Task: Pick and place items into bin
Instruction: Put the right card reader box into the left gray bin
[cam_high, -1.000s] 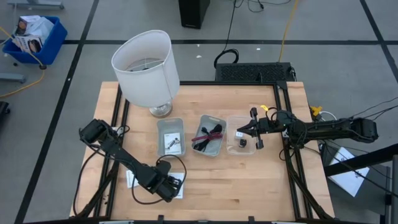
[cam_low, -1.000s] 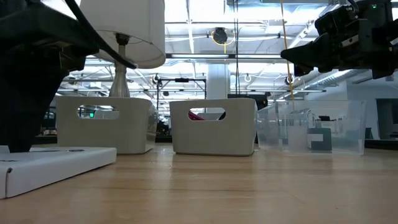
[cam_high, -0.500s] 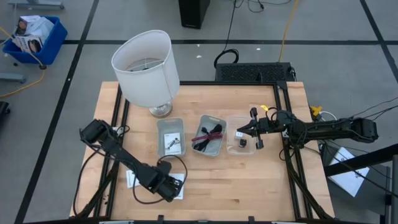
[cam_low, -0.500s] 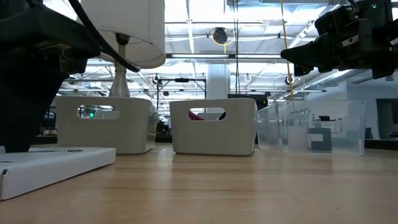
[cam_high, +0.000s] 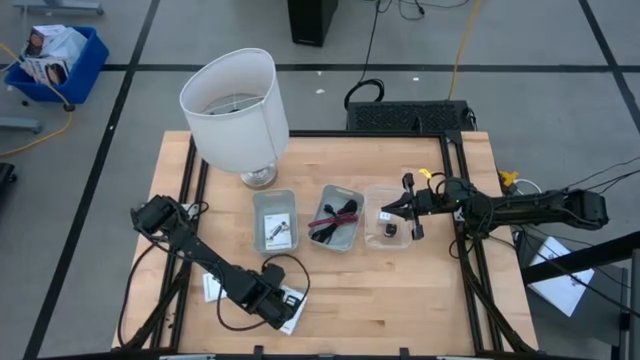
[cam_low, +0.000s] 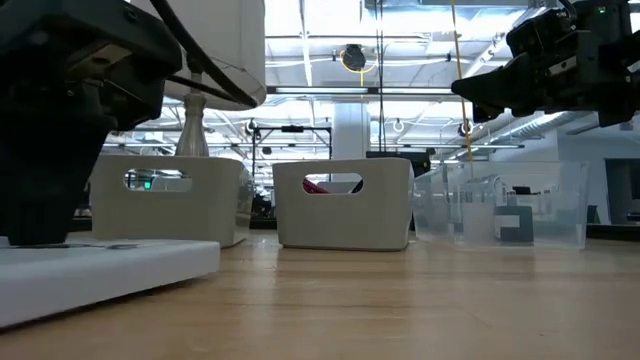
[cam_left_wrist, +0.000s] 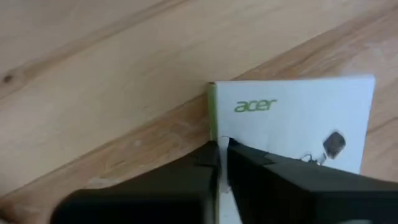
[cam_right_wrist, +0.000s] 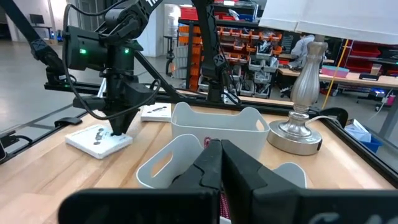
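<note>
A white square packet (cam_left_wrist: 292, 118) printed "acer" lies flat on the wood near the table's front left. My left gripper (cam_high: 283, 303) points down on it, its fingers closed to a thin slit. A second white packet (cam_high: 209, 288) lies just left of it. Black and magenta cables (cam_high: 335, 215) fill the middle grey bin. A white card with a small dark picture (cam_high: 277, 230) lies in the left grey bin (cam_high: 274, 205), and a tiny black cube (cam_high: 388, 229) in the clear bin (cam_high: 392, 240). My right gripper (cam_high: 385, 212) hangs shut and level over the clear bin. My left gripper comes from above, pointing steeply down, onto the packet's side with the green edge (cam_left_wrist: 212, 118). Its two fingers (cam_left_wrist: 186, 174) are almost together, with a thin white strip of the packet showing between the tips. The packet rests flat on the table (cam_low: 110, 270).
A big white lampshade (cam_high: 235, 100) on a metal base stands at the back left, behind the bins. Black frame rails (cam_high: 186, 190) run along the table's left and right sides. Bare wood lies in front of the bins.
My left gripper has sunk onto the packet and its fingers have closed from partly open to a thin slit. The packet has turned a little and shifted toward the table's right, staying on the wood.
</note>
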